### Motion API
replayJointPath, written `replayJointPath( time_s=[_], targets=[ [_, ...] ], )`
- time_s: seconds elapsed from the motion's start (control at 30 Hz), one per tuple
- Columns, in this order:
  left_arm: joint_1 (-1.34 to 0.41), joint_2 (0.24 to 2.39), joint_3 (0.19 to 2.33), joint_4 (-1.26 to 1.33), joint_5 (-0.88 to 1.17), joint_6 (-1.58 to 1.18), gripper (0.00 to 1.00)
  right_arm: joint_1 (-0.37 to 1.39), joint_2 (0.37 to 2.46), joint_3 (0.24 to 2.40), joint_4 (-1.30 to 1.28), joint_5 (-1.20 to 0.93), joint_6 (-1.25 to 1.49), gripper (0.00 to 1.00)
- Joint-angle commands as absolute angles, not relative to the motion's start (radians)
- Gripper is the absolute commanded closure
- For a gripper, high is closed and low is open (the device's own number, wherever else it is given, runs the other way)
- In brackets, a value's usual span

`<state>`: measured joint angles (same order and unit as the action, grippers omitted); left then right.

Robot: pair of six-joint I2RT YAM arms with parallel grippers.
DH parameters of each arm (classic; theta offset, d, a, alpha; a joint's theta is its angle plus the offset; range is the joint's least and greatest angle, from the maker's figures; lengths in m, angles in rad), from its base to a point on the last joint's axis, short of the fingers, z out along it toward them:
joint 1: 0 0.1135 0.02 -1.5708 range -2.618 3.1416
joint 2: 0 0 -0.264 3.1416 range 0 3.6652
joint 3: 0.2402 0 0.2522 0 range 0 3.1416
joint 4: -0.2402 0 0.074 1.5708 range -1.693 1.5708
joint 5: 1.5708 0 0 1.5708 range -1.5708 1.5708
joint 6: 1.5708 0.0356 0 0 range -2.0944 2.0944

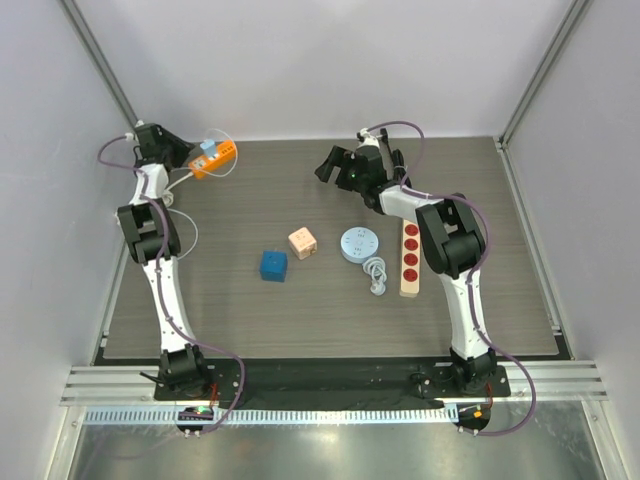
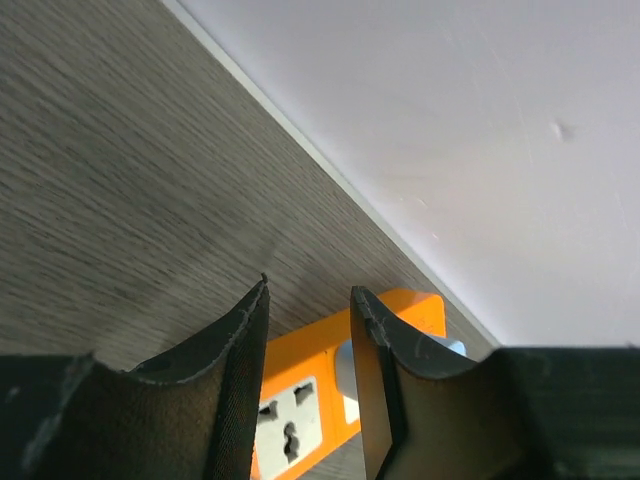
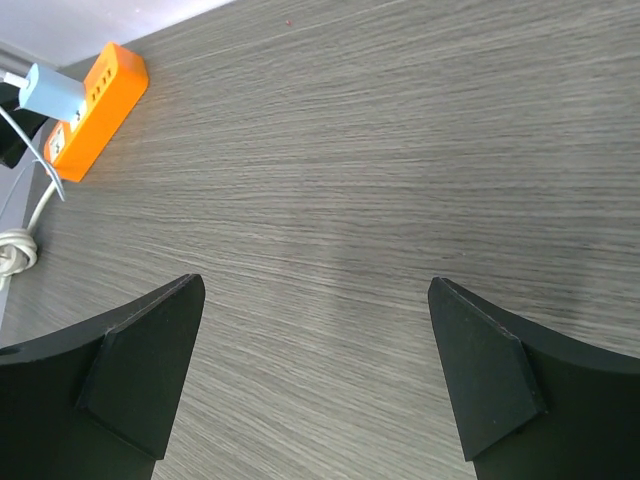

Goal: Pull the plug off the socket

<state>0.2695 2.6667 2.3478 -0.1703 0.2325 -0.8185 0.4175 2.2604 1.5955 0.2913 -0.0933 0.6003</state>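
An orange socket strip (image 1: 217, 158) lies at the back left of the table with a light-blue plug (image 1: 206, 147) in it. My left gripper (image 1: 186, 157) is just left of the strip. In the left wrist view it (image 2: 310, 288) is partly open and empty. The strip (image 2: 310, 365) shows between the fingers, and the plug (image 2: 347, 372) is half hidden behind the right finger (image 2: 385, 380). My right gripper (image 1: 334, 165) is wide open over bare table at the back middle. Its view (image 3: 315, 283) shows the strip (image 3: 100, 105) and plug (image 3: 52, 88) far off.
A blue cube (image 1: 273, 265), a peach cube (image 1: 302, 243), a round pale-blue disc (image 1: 359, 244) with a coiled cord (image 1: 376, 274), and a wooden block with red discs (image 1: 409, 258) lie mid-table. The plug's white cable (image 3: 40, 190) loops over the strip and curls onto the table beside my left arm.
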Motion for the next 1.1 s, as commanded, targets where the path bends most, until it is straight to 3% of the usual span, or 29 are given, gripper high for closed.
replayJointPath(
  time_s=[0.0,0.2,0.33,0.63,1.07],
  targets=[
    [0.276,2.713,2.396,-0.095,0.273,-0.935,0.61,0.417,2.267,1.643,0.331,-0.109,0.609,0.0],
    [0.253,2.752,2.401,-0.094,0.324,-0.969,0.64,0.417,2.29,1.67,0.319,-0.118,0.614,0.0],
    [0.229,2.76,2.379,-0.107,0.396,-0.983,0.73,0.417,2.295,1.677,0.316,-0.121,0.615,0.0],
    [0.144,2.689,2.292,-0.118,0.482,-0.908,0.73,0.416,2.304,1.695,0.296,-0.133,0.612,0.0],
    [0.071,2.464,2.002,-0.186,0.569,-0.83,0.74,0.41,2.304,1.709,0.25,-0.189,0.615,0.0]
  ],
)
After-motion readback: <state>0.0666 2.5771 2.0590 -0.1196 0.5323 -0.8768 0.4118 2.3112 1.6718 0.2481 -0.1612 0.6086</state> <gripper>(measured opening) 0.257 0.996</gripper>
